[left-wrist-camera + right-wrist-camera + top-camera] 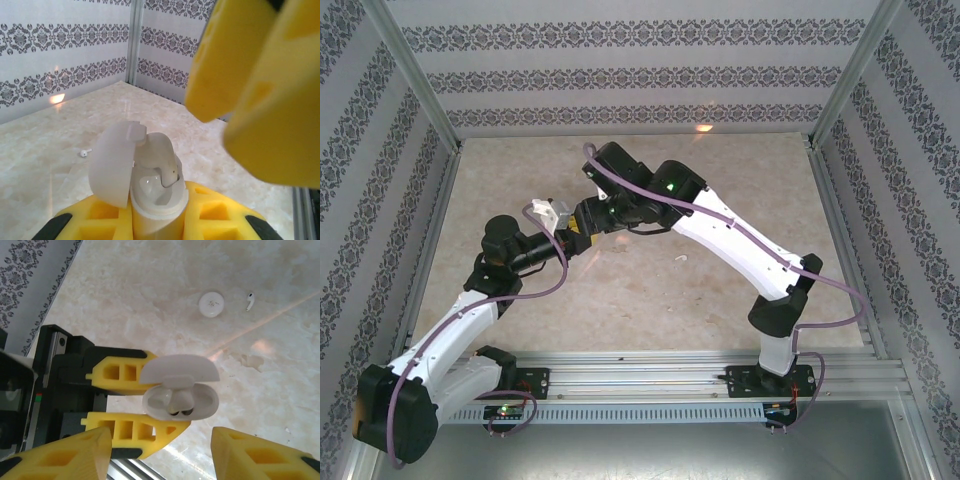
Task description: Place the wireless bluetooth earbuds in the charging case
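My left gripper (157, 210) is shut on the white charging case (160, 200), which it holds upright with the lid (112, 165) swung open. A white earbud (162, 157) sits in one well of the case; the well beside it looks bare. In the right wrist view the case (200, 402) lies between the left gripper's yellow fingers (125, 372), just past my right gripper (161, 437). That gripper is open with nothing between its fingers. Another earbud (249, 301) lies loose on the table. In the top view both grippers meet over the table's left middle, around the case (542, 212).
A round white disc-like case (211, 305) lies on the marble table (150, 300) beside the loose earbud. The same earbud (85, 152) shows far off in the left wrist view. Patterned walls and metal posts (415, 75) enclose the table. A rail (650, 375) runs along the near edge.
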Controlling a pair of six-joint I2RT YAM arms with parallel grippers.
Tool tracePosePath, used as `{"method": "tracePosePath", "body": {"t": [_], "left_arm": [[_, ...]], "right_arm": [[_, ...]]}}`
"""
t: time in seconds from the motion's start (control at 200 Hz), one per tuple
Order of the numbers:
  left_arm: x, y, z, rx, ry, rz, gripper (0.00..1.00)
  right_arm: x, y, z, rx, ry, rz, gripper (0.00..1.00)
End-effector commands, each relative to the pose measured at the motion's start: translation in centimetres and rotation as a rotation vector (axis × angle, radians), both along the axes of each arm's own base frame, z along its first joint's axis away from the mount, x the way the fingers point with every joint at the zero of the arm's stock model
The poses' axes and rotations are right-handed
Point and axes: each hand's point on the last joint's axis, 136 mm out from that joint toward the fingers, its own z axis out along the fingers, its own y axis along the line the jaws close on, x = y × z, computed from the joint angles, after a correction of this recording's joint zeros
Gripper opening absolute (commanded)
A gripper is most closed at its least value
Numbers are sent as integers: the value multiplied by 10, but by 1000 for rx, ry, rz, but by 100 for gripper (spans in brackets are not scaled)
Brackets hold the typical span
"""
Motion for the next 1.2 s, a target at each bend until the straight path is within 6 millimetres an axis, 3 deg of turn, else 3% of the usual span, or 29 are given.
{"method": "tracePosePath", "body": {"t": [0.0, 0.125, 0.365, 0.48, 0.619, 0.989, 1.199], "left_arm": [[-2, -1, 6, 5, -27, 3, 0], [-3, -1, 4, -2, -25, 0, 0], [-4, -3, 6, -7, -27, -11, 0], [-6, -3, 9, -8, -30, -16, 0], [-8, -2, 8, -5, -31, -17, 0], [-7, -4, 10, -18, -30, -23, 0], [-8, -4, 7, -23, -21, -25, 0]], "right_arm": [[-3, -6, 9, -9, -15, -21, 46], [-2, -1, 6, -9, -7, -14, 39], [3, 3, 1, -20, 6, -6, 38], [2, 6, -3, -25, 23, -1, 40], [4, 6, -9, -41, 31, -7, 49], [5, 20, -8, -29, 21, 44, 47], [4, 24, -17, -45, 40, 72, 47]]}}
